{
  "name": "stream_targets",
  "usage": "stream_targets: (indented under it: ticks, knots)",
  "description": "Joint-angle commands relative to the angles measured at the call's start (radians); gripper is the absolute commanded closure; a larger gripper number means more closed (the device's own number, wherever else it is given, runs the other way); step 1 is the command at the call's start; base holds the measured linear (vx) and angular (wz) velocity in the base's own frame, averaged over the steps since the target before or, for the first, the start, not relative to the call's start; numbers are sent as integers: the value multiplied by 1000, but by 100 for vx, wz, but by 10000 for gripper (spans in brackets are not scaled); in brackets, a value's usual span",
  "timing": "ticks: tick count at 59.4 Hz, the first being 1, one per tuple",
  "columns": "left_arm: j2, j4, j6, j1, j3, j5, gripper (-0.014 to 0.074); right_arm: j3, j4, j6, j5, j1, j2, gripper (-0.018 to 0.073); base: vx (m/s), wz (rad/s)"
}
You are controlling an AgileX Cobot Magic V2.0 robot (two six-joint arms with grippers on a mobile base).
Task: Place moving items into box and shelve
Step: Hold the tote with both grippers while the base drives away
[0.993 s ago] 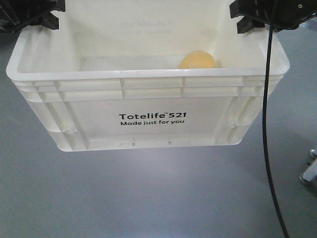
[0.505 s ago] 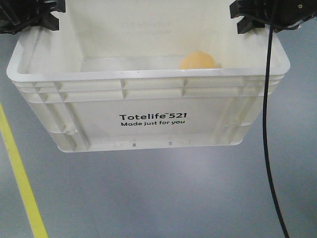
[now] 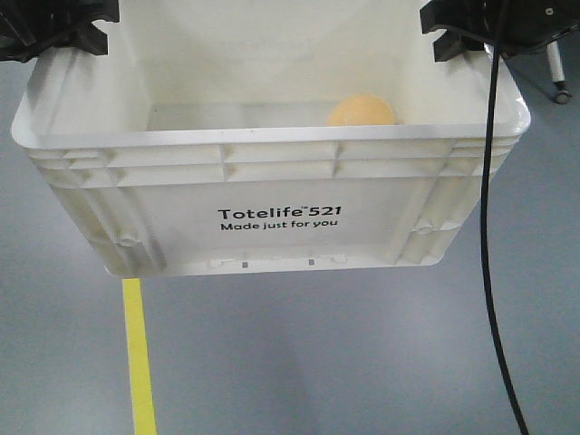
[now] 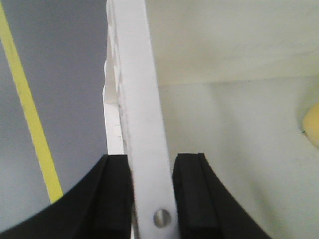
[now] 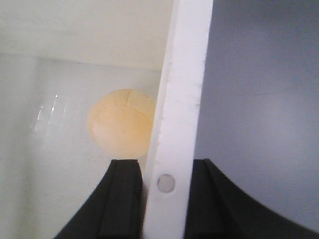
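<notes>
The box (image 3: 272, 172), an off-white crate with "Totelife 521" print, hangs above the grey floor, held at both side rims. My left gripper (image 3: 68, 32) is shut on the left rim; in the left wrist view its black fingers (image 4: 114, 194) clamp the white rim (image 4: 139, 99) around the left gripper (image 4: 154, 159). My right gripper (image 3: 462, 27) is shut on the right rim (image 5: 184, 74), pinched at the right gripper (image 5: 167, 162). One yellow-orange ball (image 3: 361, 111) lies inside at the back right, also seen as the ball (image 5: 119, 124) and the ball (image 4: 312, 124). No pinkish ball shows.
A yellow floor line (image 3: 138, 353) runs under the box's left part and shows as the yellow line (image 4: 30, 114). A black cable (image 3: 485, 254) hangs down past the box's right end. A metal leg with a caster (image 3: 555, 63) stands at the top right.
The box stays fixed in view while the floor slides beneath it: the yellow line has come in and shifted right, and the caster leg has gone from lower right to upper right.
</notes>
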State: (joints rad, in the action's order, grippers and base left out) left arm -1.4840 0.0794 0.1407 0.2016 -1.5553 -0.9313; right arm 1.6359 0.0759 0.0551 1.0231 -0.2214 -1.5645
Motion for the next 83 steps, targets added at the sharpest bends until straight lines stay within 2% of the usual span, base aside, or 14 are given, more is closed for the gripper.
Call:
stream_targets:
  ticks: [1, 32, 83]
  knots:
    - [57, 81, 0, 13, -50, 132, 613, 46, 66, 34, -108, -11, 56, 572, 28, 60]
    - [57, 81, 0, 13, -50, 130, 613, 46, 66, 34, -107, -11, 56, 572, 35, 49]
    - [57, 81, 0, 13, -50, 110, 611, 46, 59, 34, -106, -11, 56, 572, 52, 23]
